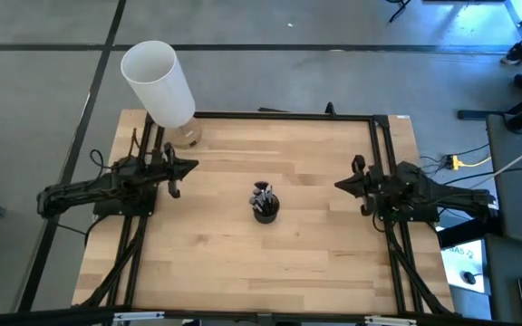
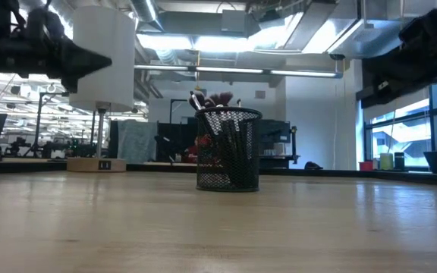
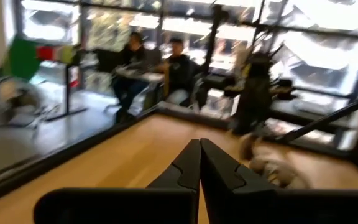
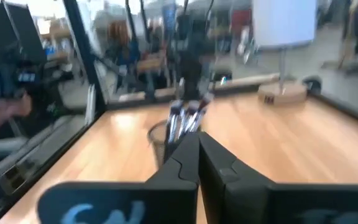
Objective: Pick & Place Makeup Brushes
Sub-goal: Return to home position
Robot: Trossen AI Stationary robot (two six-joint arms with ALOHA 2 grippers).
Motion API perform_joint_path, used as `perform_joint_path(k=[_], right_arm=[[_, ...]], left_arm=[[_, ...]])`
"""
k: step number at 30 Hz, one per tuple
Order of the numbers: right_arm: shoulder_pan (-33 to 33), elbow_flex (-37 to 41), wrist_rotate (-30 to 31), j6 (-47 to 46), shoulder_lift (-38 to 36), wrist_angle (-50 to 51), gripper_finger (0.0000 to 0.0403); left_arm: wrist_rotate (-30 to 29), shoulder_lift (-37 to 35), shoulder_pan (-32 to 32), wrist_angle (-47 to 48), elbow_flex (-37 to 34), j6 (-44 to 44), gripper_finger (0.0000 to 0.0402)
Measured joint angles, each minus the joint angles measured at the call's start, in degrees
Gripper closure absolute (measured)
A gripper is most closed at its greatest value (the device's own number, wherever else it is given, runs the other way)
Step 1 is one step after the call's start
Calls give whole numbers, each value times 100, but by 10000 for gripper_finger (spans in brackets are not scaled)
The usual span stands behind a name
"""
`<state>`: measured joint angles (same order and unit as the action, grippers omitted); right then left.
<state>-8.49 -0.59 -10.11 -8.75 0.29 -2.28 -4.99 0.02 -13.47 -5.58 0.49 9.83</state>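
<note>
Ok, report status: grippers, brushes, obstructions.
Left gripper shut, empty, left side. Right gripper shut, empty, right side. Makeup brushes standing in mesh cup, table centre. White lamp at far corner.

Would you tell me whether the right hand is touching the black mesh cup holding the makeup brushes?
Apart. The high view shows bare wooden table between the right hand and the black mesh cup.
</note>
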Motion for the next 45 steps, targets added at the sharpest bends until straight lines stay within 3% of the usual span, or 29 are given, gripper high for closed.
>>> perform_joint_path(k=[3, 14, 18, 29, 33, 45], right_arm=[[29, 21, 241, -111, 81, 8, 401], [68, 23, 254, 470, 4, -8, 399], [68, 23, 672, 338, 7, 0, 391], [66, 23, 1964, 120, 20, -281, 371], [66, 18, 1915, 49, 20, -772, 370], [66, 21, 1631, -40, 31, 2, 370]], left_arm=[[-471, -1, 154, 316, 0, 3, 400], [-1092, 13, 752, 267, 0, -140, 399], [-1497, 13, 882, 221, 0, -297, 399], [-1480, 28, 894, 220, 0, -356, 390], [-1477, 28, 893, 218, 0, -358, 391], [-1467, 28, 893, 218, 0, -357, 389]])
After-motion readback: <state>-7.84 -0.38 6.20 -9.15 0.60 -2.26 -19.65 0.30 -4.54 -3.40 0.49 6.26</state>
